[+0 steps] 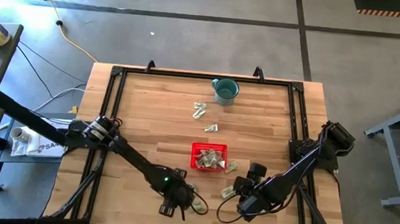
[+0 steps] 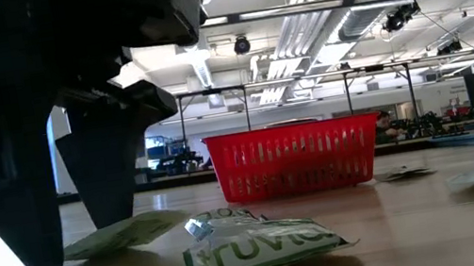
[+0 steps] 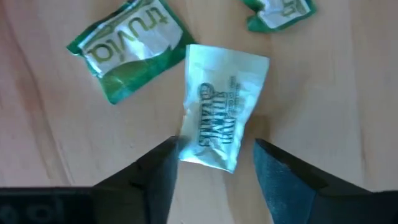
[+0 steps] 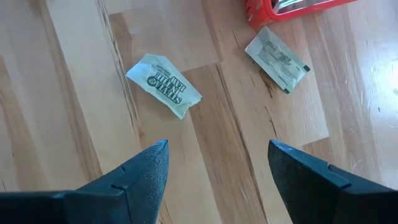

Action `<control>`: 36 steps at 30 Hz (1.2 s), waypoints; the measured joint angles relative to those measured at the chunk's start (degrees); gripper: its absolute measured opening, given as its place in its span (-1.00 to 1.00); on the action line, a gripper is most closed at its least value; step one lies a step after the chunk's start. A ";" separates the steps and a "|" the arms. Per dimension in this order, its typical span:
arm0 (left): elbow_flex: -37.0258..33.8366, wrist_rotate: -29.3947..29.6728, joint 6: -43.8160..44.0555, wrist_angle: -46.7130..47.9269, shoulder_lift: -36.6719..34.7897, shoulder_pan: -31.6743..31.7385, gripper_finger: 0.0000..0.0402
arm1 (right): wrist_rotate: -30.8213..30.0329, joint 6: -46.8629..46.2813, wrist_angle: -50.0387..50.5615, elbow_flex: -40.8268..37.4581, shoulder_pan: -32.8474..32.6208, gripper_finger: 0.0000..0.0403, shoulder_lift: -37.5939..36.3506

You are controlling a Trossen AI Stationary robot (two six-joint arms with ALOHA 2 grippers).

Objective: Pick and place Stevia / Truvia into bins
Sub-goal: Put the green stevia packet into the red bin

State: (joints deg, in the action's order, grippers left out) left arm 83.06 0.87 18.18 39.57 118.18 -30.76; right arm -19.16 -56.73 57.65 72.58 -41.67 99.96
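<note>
My left gripper (image 1: 176, 209) (image 3: 214, 144) is near the table's near edge, open, with its fingers down at the wood on either side of one end of a white Stevia packet (image 3: 222, 109). In the low view that packet (image 2: 124, 235) lies flat between the two dark fingers. A green Truvia packet (image 3: 127, 50) (image 2: 255, 249) lies beside it. The red basket (image 1: 209, 157) (image 2: 293, 157) holds several packets. My right gripper (image 1: 241, 205) (image 4: 217, 146) hovers open, right of the left one, above a Stevia packet (image 4: 165, 84) lying flat on the wood.
A teal mug (image 1: 224, 91) stands near the table's far edge. Loose packets lie between the mug and the basket (image 1: 200, 110) (image 1: 211, 128), and another packet (image 4: 278, 59) lies by the basket's corner (image 4: 273, 9). A black frame (image 1: 117, 73) runs round the table.
</note>
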 joint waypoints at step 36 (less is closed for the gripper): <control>4.22 14.83 0.01 5.07 -8.93 13.88 -0.72 | 0.25 -10.31 4.15 0.00 -5.58 0.31 0.00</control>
State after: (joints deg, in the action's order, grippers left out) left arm 87.28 15.70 18.20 44.64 109.25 -16.89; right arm -18.91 -67.04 61.80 72.58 -47.25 99.96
